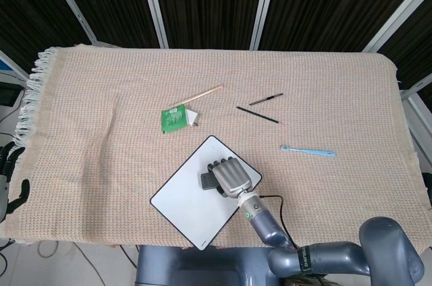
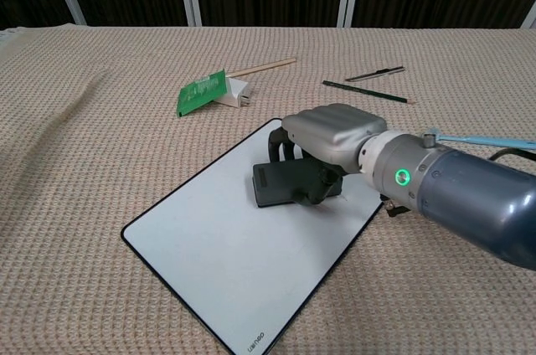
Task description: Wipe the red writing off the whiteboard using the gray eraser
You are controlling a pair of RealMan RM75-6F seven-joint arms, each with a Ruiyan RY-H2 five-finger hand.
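The whiteboard [image 1: 185, 198] [image 2: 226, 246] lies tilted on the woven cloth near the front edge. My right hand [image 1: 231, 176] [image 2: 331, 133] grips the dark gray eraser [image 1: 207, 180] [image 2: 285, 185] and presses it flat on the board's right part. The hand and eraser cover the spot where the red writing was; no red marks show around them in the chest view. A small part of my left hand [image 1: 8, 178] shows at the far left edge of the head view, away from the board; its fingers are unclear.
A green packet [image 1: 174, 119] [image 2: 201, 91] with a white block and a wooden stick [image 1: 197, 96] lie behind the board. Two dark pencils [image 1: 260, 109] [image 2: 368, 87] and a light blue toothbrush [image 1: 308, 151] [image 2: 481, 141] lie to the right.
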